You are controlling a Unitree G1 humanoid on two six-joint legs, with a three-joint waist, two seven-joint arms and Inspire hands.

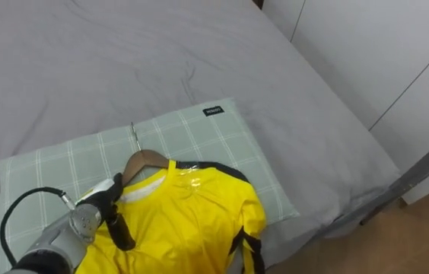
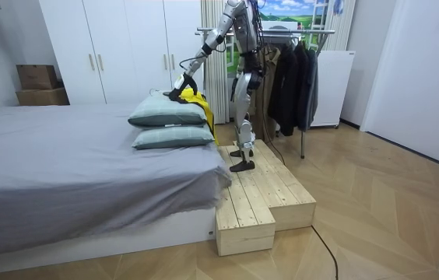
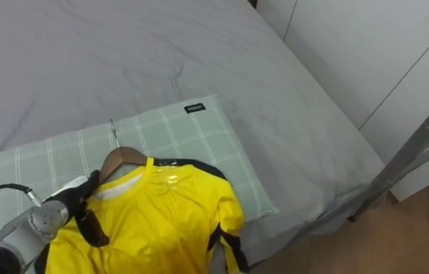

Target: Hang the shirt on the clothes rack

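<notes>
Two cameras in my head, set side by side, look steeply down and sit close to the checked pillow. The grey bed stretches to the far side and white cupboard doors stand at the right. Both eyes share the pillow, the yellow shirt and my left hand. The room camera stands well off past the bed's foot. It faces the wardrobe and takes in my body and legs but not my head, the same pillow and shirt.
</notes>
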